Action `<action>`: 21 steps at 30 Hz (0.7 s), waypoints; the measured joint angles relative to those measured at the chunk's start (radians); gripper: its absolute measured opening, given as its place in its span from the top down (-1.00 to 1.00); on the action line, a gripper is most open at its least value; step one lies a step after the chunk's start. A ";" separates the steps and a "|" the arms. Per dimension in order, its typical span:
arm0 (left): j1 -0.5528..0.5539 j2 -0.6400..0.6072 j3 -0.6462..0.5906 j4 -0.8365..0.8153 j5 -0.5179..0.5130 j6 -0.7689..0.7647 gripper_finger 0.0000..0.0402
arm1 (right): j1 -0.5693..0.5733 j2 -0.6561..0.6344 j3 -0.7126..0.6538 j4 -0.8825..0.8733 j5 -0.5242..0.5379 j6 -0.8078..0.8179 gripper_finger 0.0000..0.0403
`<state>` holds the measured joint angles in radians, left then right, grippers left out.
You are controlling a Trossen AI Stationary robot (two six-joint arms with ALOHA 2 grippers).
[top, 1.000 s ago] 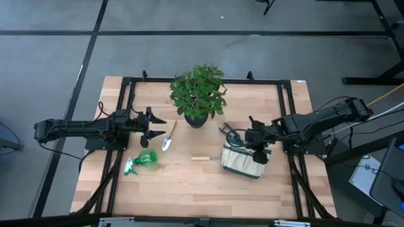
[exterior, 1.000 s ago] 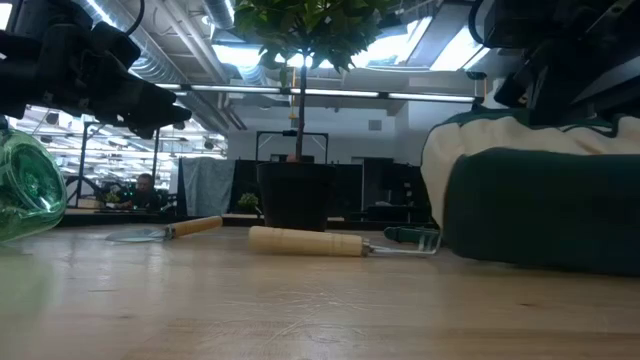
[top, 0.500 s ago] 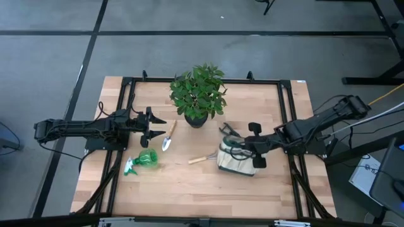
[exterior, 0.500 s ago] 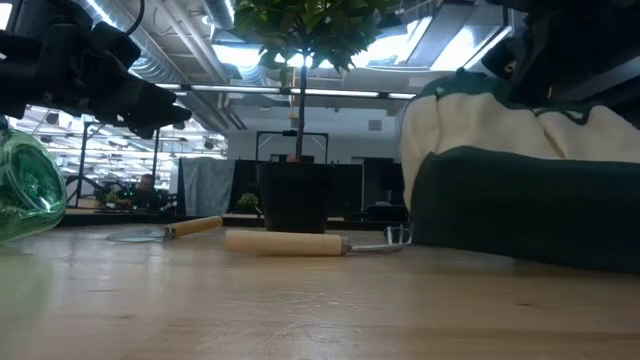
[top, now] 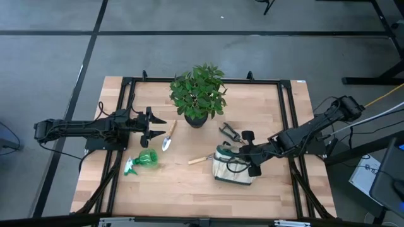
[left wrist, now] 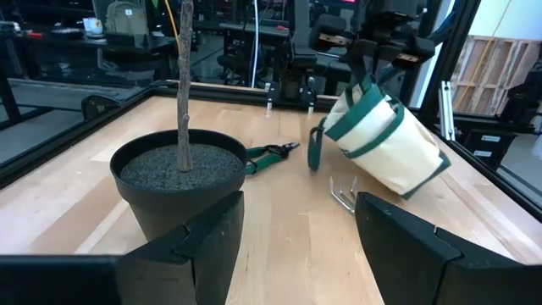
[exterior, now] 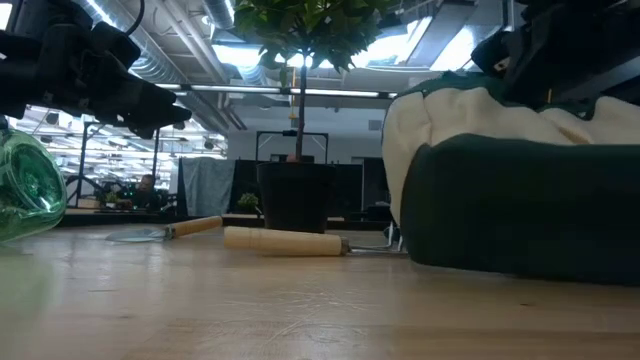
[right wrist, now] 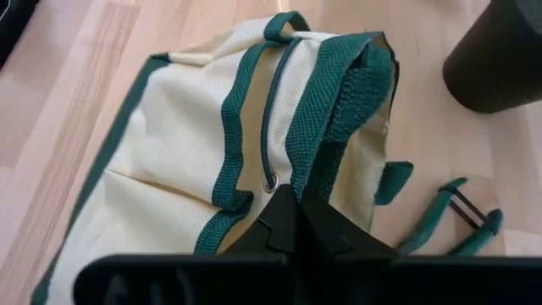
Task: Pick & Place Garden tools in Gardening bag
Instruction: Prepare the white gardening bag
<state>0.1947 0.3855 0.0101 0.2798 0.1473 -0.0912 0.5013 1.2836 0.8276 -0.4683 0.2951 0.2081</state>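
High view showing right gripper [top: 248, 151] pinching gardening bag [top: 231, 169] rim, hand rake [top: 203, 158] lying handle-out just beside; left gripper [top: 155, 126] spread, idling by trowel [top: 168, 135]

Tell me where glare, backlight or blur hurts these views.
Low view: bright ceiling lights silhouette the potted plant; the spray bottle is close and soft. Right wrist view: the fingers are dark and blurred against the gardening bag. High view: evenly lit.

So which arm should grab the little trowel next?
Probably the left. Its open end effector hovers right beside the trowel, while the right end effector is shut on the gardening bag, farther away.
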 joint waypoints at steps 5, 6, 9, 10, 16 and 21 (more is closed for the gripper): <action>0.000 0.000 0.000 0.000 0.000 0.000 -0.11 | 0.000 0.007 0.000 0.060 -0.007 0.000 0.99; 0.000 0.000 0.000 0.000 0.000 0.000 -0.11 | 0.000 0.007 0.000 0.068 -0.007 0.000 0.99; 0.000 0.000 0.000 0.000 0.000 0.000 -0.11 | 0.000 0.007 0.000 0.071 -0.007 -0.028 0.99; 0.000 0.000 0.000 0.000 0.000 0.000 -0.11 | 0.000 0.007 0.000 0.071 -0.007 -0.040 0.99; 0.000 0.000 0.000 0.000 0.000 0.000 -0.11 | 0.000 0.007 0.000 0.070 0.057 -0.101 0.99; 0.000 0.000 0.000 0.000 0.000 0.000 -0.11 | 0.000 0.007 0.000 0.069 0.151 -0.196 0.99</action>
<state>0.1947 0.3859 0.0101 0.2795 0.1471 -0.0913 0.5011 1.2903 0.8276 -0.3996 0.4460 0.0117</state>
